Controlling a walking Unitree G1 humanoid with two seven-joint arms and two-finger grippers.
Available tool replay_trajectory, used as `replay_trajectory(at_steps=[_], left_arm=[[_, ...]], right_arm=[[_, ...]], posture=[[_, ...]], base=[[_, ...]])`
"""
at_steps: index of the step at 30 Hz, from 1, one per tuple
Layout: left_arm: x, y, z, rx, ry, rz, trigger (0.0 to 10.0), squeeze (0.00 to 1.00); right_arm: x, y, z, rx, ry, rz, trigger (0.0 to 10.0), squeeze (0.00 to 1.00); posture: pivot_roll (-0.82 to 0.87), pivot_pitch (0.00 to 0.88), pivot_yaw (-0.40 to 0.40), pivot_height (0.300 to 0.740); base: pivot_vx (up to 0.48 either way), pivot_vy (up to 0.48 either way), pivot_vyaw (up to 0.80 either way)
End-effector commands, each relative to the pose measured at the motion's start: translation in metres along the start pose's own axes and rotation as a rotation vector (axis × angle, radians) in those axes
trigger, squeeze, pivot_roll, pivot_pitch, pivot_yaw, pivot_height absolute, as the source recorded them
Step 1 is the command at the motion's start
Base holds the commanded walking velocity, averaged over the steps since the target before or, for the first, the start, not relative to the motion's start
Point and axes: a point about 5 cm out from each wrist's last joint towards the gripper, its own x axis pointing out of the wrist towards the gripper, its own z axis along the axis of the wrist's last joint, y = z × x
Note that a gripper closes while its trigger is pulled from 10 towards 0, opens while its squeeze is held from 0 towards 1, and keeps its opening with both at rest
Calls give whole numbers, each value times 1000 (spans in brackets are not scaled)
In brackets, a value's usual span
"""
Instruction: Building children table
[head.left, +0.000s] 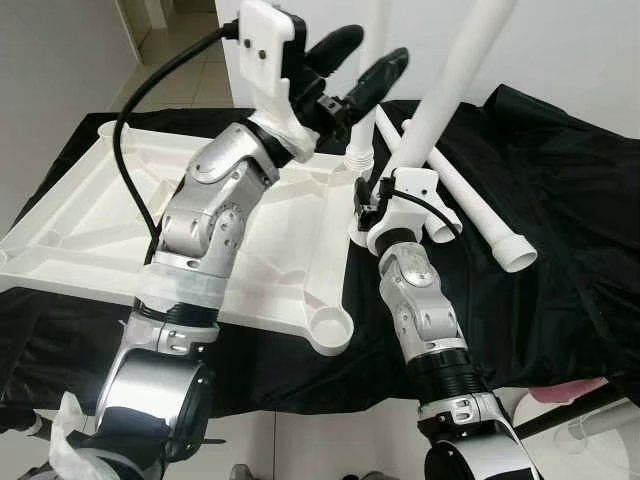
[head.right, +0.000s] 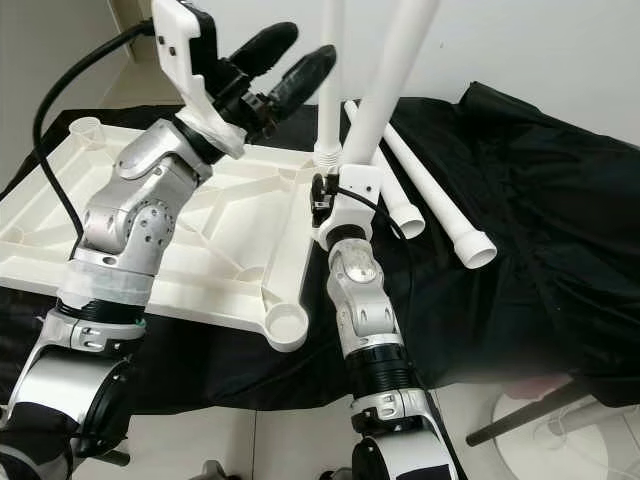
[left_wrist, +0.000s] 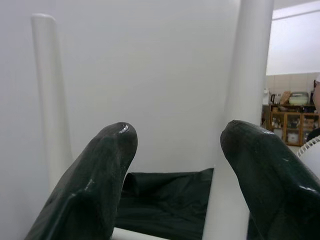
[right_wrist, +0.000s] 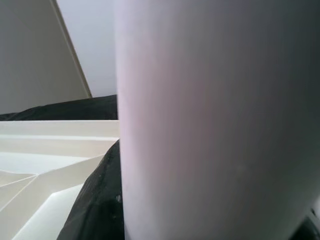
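- Table top (head.left: 110, 215), white and turned upside down, lies on the black cloth (head.left: 560, 200), reaching toward the cloth's left edge; its ribs face up and a round socket (head.left: 330, 325) sits at its near right corner.
- One white leg (head.right: 332, 70) stands upright at the far right corner of this top.
- My right gripper (head.left: 375, 195) holds a second leg (head.left: 455, 75), which leans up to the right just beside the standing one. I cannot tell how these fingers are set, as the leg hides them.
- My left gripper (head.left: 355, 62) is raised over the top, its two fingers (left_wrist: 102, 172) spread apart and holding nothing.
- Two more legs (head.right: 440, 215) lie on the cloth, right of my right arm.
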Motion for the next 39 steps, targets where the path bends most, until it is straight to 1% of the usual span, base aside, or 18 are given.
replay_trajectory(at_steps=[1, 2, 3, 5, 8, 12, 14, 15, 16, 18, 19, 20, 22, 27, 33, 36, 38, 39], left_arm=[[-8, 14, 2, 6, -15, 139, 10000, 0], [-8, 14, 2, 6, -15, 139, 10000, 0], [-13, 20, 0, -8, -14, 180, 10000, 0], [-13, 20, 0, -8, -14, 180, 10000, 0], [-32, 35, -14, -24, 47, 320, 10000, 0], [-47, 42, -26, 30, 135, 408, 10000, 0], [-57, 46, -30, 15, 157, 442, 10000, 0], [-57, 46, -30, 15, 157, 442, 10000, 0], [-61, 46, -32, 12, 165, 450, 10000, 0], [-70, 48, -36, 11, 198, 461, 10000, 0], [-70, 48, -36, 11, 198, 461, 10000, 0], [-74, 48, -39, 11, 217, 465, 10000, 0], [-85, 49, -47, 51, 291, 489, 10000, 0], [-91, 44, -53, 62, 339, 485, 10000, 0], [-96, 41, -53, 98, 334, 485, 10000, 0], [-106, 38, -57, 113, 362, 464, 10000, 0], [-111, 35, -58, 109, 364, 430, 10000, 0], [-117, 32, -60, 115, 373, 391, 10000, 0]], right_arm=[[-3, -6, 2, 26, -17, -24, 10000, 0], [-3, -6, 2, 26, -17, -24, 10000, 0], [-3, -9, 3, 34, -24, -31, 10000, 0], [-3, -9, 3, 34, -24, -31, 10000, 0], [-6, -16, 10, 34, -34, -26, 10000, 0], [-10, -21, 14, 49, -28, -5, 10000, 0], [-12, -24, 15, -63, -38, 13, 10000, 0], [-12, -24, 15, -63, -38, 13, 10000, 0], [-13, -26, 15, -95, -43, 14, 10000, 0], [-16, -30, 14, -116, -48, 4, 10000, 0], [-16, -30, 14, -116, -48, 4, 10000, 0], [-17, -31, 14, -125, -47, 0, 10000, 0], [-21, -38, 11, -142, -32, -16, 10000, 0], [-23, -45, 10, -127, -6, -31, 10000, 0], [-22, -50, 13, -116, 7, -23, 10000, 0], [-19, -54, 17, -108, 1, -23, 10000, 0], [-18, -55, 18, -103, -4, -29, 10000, 0], [-19, -57, 18, -99, -5, -33, 10000, 0]], posture=[[-67, 79, 13, 740], [-67, 79, 13, 740], [-70, 78, 13, 740], [-70, 78, 13, 740], [-85, 97, 7, 740], [-88, 110, 5, 740], [-92, 110, 5, 740], [-92, 110, 5, 740], [-96, 113, 5, 740], [-96, 111, 0, 740], [-96, 111, 0, 740], [-96, 111, 0, 740], [-91, 113, -5, 740], [-83, 120, -14, 740], [-82, 113, -13, 740], [-78, 98, -16, 740], [-76, 97, -15, 740], [-61, 96, -18, 740]], base=[[0, 0, 0], [0, 0, 0], [0, 0, 0], [0, 0, 0], [0, 0, 0], [0, 0, 0], [0, 0, 0], [0, 0, 0], [0, 0, 0], [0, 0, 0], [0, 0, 0], [0, 0, 0], [0, 0, 0], [0, 0, 0], [0, 0, 0], [0, 0, 0], [0, 0, 0], [0, 0, 0]])
